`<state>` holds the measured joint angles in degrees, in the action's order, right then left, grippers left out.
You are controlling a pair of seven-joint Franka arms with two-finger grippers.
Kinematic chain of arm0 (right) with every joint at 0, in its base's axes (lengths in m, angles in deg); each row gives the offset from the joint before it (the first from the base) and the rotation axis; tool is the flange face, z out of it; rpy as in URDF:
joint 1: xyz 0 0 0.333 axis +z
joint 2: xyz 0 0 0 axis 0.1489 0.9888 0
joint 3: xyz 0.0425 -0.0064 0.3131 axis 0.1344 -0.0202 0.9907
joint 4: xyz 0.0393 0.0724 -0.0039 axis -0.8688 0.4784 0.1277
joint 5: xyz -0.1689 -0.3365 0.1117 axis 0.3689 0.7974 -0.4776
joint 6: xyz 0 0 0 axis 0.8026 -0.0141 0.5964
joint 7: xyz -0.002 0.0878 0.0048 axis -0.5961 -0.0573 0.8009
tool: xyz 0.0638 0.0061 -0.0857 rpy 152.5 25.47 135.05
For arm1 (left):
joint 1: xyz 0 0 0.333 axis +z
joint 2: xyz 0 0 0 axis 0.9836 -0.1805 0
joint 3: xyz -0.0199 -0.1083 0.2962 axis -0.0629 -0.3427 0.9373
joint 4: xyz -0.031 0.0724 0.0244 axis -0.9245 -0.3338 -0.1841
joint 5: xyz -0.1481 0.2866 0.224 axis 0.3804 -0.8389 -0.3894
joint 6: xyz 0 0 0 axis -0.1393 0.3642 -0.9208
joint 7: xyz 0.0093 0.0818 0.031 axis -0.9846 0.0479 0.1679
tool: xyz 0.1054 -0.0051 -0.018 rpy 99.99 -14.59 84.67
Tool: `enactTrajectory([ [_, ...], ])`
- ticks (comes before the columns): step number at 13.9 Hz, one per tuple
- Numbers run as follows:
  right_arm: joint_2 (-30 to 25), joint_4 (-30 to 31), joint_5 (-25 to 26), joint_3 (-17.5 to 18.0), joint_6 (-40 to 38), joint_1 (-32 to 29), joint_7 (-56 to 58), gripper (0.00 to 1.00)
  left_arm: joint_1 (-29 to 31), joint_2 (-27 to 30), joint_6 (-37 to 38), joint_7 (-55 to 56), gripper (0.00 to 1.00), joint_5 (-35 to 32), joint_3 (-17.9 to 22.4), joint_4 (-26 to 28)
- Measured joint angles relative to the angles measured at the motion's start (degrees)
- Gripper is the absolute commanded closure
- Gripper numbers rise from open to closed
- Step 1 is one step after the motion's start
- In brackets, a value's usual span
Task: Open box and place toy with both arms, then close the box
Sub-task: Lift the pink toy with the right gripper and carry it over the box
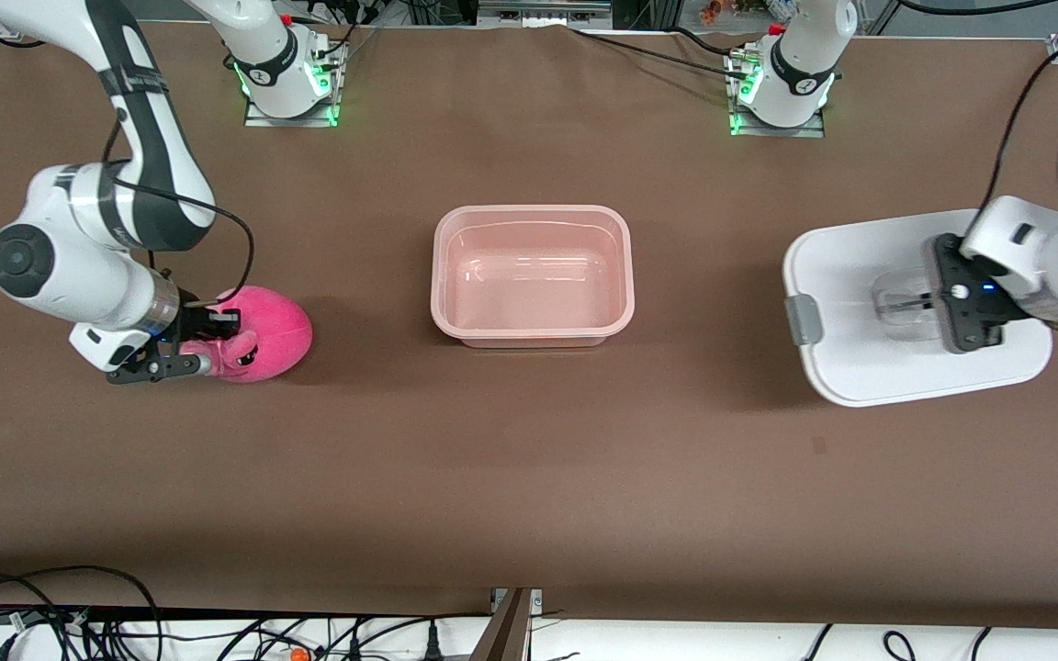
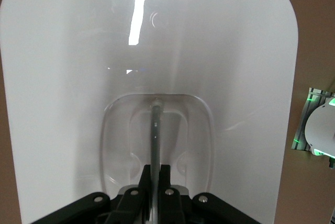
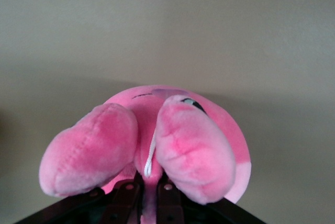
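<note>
The box's pale pink tub (image 1: 534, 275) stands open and empty in the middle of the table. Its white lid (image 1: 860, 275) is off, at the left arm's end of the table, with a grey clip (image 1: 803, 319) on its edge. My left gripper (image 1: 931, 303) is shut on the lid's clear handle (image 2: 155, 124); the lid (image 2: 73, 77) fills the left wrist view under the gripper (image 2: 156, 170). The bright pink toy (image 1: 263, 335) hangs in the air over the right arm's end of the table. My right gripper (image 1: 208, 344) is shut on the toy (image 3: 183, 140); its fingers (image 3: 149, 185) pinch plush between two rounded lobes.
Both arm bases (image 1: 288, 83) (image 1: 782, 87) stand along the edge of the table farthest from the front camera. Cables (image 1: 51, 615) lie off the edge nearest that camera. Bare brown table (image 1: 529, 459) spreads between the toy, the tub and the lid.
</note>
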<state>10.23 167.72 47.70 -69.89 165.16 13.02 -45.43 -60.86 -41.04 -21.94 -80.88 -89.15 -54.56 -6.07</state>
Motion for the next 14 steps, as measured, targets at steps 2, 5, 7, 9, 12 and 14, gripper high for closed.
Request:
enactTrajectory([
  [2, -0.40, -5.01, 0.00, 1.14, -7.10, 0.41, 0.89, 1.00, 1.06, -0.02, 0.08, -0.28, 1.00, -1.93, 0.01, 0.00],
  [5, -0.52, -11.48, -0.02, 3.13, -17.75, 3.70, 2.93, 1.00, 1.35, -0.04, 0.13, -0.28, 1.00, -4.77, -0.06, 0.00],
  [7, -0.50, -14.50, 0.46, 3.50, -21.32, 8.78, 4.48, 1.00, 1.87, -0.07, 0.15, -0.29, 1.00, -4.97, -0.05, 0.01],
  [9, -0.43, -16.81, 4.31, 3.69, -22.56, 14.82, 5.92, 1.00, 2.07, -0.09, 0.18, -0.31, 1.00, -4.98, -0.06, 0.01],
  [12, 0.75, -19.94, 10.72, 3.80, -23.47, 23.76, 12.96, 1.00, 2.09, -0.09, 0.20, -0.31, 1.00, -4.98, -0.13, 0.01],
  [14, 2.76, -22.39, 13.01, 3.79, -23.51, 28.64, 17.56, 1.00, 2.10, -0.09, 0.21, -0.31, 1.00, -4.98, -0.16, 0.01],
])
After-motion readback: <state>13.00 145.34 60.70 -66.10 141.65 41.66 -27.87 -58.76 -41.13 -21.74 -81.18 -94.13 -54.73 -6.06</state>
